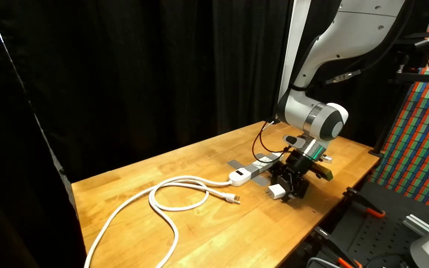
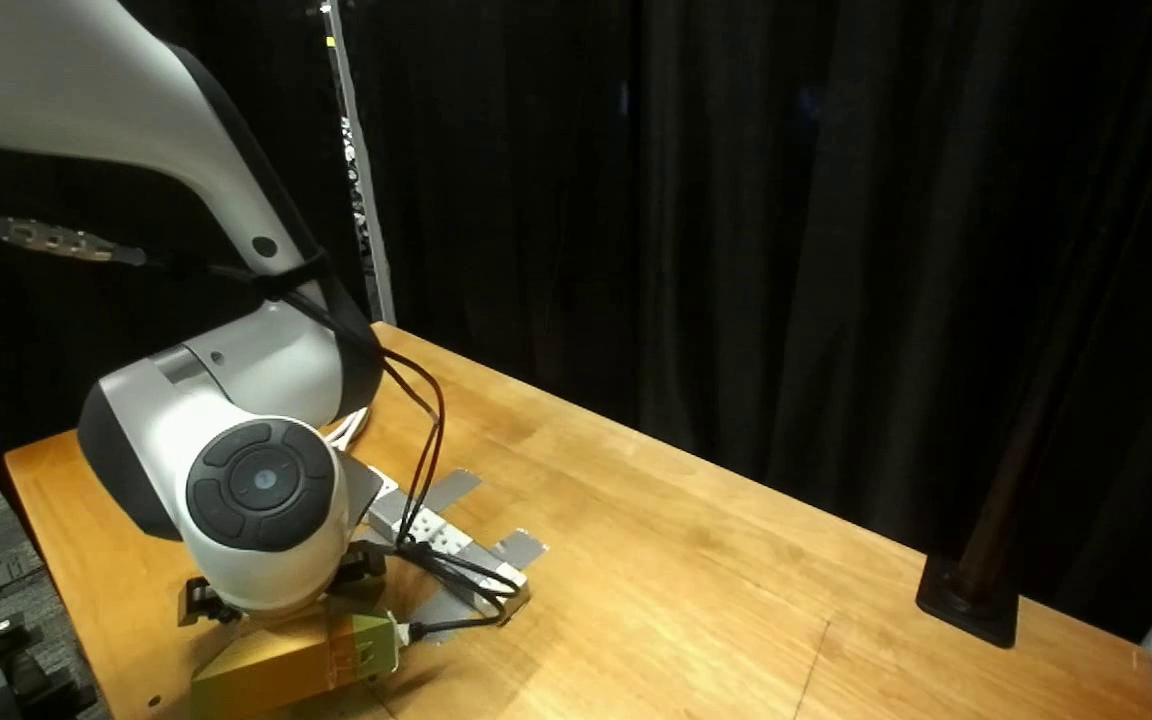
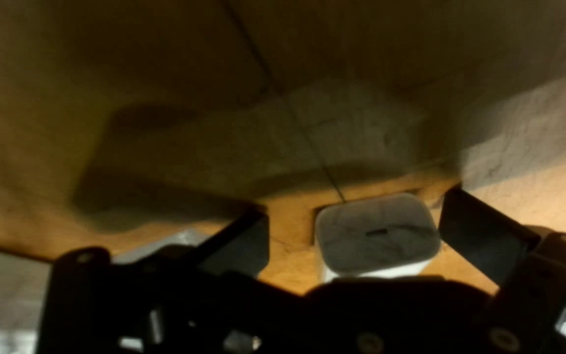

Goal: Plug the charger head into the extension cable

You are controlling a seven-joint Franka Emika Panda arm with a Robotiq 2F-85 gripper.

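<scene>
The charger head point(image 1: 276, 191) is a small white block low over or on the wooden table, its prongs pointing away from the gripper in an exterior view. In the wrist view the charger head point(image 3: 376, 233) shows its grey end face with a dark slot. My gripper point(image 3: 354, 216) is open around it: a gap shows at the left finger, while the right finger is very close or touching. The extension cable's white strip point(image 1: 240, 176) is taped to the table beside the gripper; it also shows in an exterior view point(image 2: 446, 535), partly behind wires. There the arm hides the charger head.
The white cord point(image 1: 176, 232) loops over the table, its own plug point(image 1: 230, 197) lying near the strip. Grey tape point(image 1: 261, 181) crosses the strip. Loose wires hang from the wrist. A black post base point(image 2: 968, 600) stands at the table's edge. Clamps point(image 1: 375, 213) grip another edge.
</scene>
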